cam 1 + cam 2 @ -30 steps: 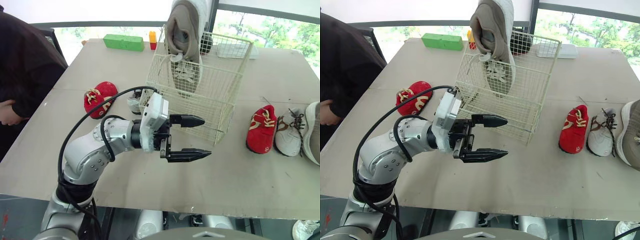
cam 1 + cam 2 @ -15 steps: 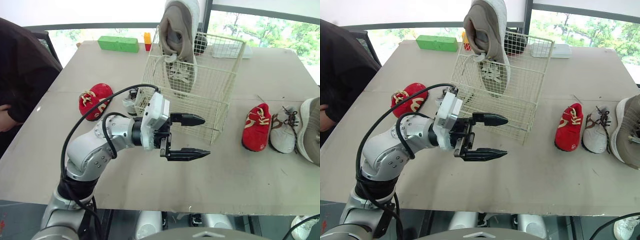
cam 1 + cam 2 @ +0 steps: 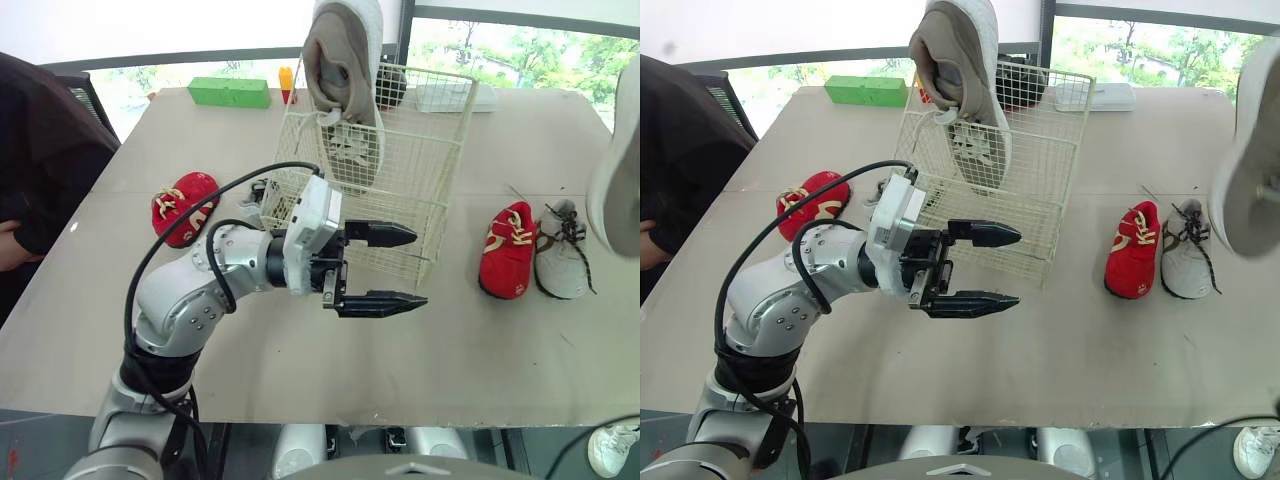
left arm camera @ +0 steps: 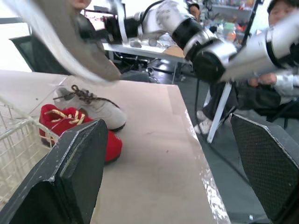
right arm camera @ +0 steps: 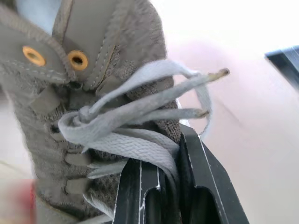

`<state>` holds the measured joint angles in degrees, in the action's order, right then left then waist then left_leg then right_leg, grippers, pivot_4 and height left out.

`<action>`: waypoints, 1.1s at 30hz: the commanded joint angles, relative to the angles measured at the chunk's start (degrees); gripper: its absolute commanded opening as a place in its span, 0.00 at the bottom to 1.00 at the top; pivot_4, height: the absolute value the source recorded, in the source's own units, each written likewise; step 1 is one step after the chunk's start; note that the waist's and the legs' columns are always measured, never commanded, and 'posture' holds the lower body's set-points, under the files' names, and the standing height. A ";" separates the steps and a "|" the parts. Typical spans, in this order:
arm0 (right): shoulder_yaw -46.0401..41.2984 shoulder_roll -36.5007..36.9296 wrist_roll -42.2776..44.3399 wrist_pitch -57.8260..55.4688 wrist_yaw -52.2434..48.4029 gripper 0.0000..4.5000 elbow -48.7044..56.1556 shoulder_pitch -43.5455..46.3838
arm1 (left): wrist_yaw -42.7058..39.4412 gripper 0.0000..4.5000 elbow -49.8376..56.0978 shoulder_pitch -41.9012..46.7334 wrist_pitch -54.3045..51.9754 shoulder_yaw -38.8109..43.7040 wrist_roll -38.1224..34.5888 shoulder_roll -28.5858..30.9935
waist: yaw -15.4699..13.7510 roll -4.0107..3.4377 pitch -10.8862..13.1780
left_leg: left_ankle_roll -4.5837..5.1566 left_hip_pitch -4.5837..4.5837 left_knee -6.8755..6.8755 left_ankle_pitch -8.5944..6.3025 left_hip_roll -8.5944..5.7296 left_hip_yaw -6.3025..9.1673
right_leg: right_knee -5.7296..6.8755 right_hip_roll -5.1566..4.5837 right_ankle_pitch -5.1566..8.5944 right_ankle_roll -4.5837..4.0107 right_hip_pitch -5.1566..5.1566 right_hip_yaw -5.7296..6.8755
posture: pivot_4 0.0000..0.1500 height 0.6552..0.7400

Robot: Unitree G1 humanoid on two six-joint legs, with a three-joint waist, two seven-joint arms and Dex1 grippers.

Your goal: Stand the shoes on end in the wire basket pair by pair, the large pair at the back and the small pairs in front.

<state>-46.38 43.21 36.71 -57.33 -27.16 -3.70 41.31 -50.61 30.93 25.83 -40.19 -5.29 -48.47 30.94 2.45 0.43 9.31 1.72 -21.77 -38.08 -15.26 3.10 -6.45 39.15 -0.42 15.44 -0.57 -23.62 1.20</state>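
Right wrist view: the right gripper (image 5: 163, 154) is clamped on the large shoe (image 5: 70, 93) at its laces and tongue. Head views place that shoe raised off the desk (image 3: 450, 350), well to the right of the basket (image 3: 400, 190), its long axis near upright. Its mate (image 3: 345, 70) stands on end toward the basket's back. Judgement: the held shoe must travel leftward and down beside the mate, with the right arm as carrier. The left gripper (image 3: 420, 267) hovers open and empty just before the basket's front wall.

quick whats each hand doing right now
Left hand: open, holding nothing.
Right hand: closed on the large grey shoe, which is up off the table.
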 commanded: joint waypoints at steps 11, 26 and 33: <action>30.84 -29.39 -6.74 20.00 23.51 0.00 15.17 24.66 | 14.27 1.00 7.78 -16.00 8.50 16.70 -1.68 -3.90 | -1.05 0.26 0.04 | -0.12 -0.53 -0.04 0.07 -0.03 0.28 | 0.36 0.27 -0.19 -0.36 -0.84 -0.46 | 1.00 1.00; 41.89 -35.56 -26.98 43.43 27.77 0.00 6.13 13.76 | 8.98 1.00 6.16 -24.03 18.00 21.93 1.94 -0.40 | -0.93 0.42 -0.02 | 0.19 -1.05 -0.26 -0.09 -0.02 0.10 | 0.51 0.17 -0.18 -0.39 -1.20 -0.53 | 1.00 1.00; 40.86 -36.23 -27.87 45.32 28.60 0.00 3.65 11.25 | 8.39 1.00 5.08 -23.04 18.52 20.74 2.62 -0.45 | -0.53 0.47 -0.04 | 0.18 -1.02 -0.29 -0.09 -0.02 0.11 | 0.57 0.16 -0.18 -0.39 -1.18 -0.52 | 1.00 1.00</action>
<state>-4.35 7.44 9.40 -13.32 0.45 -1.21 53.79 -42.05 35.35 2.04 -23.10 15.18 -45.26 30.14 1.92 0.89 9.26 1.89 -22.80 -38.36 -15.34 3.08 -6.34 39.72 -0.26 15.26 -0.95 -24.81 0.68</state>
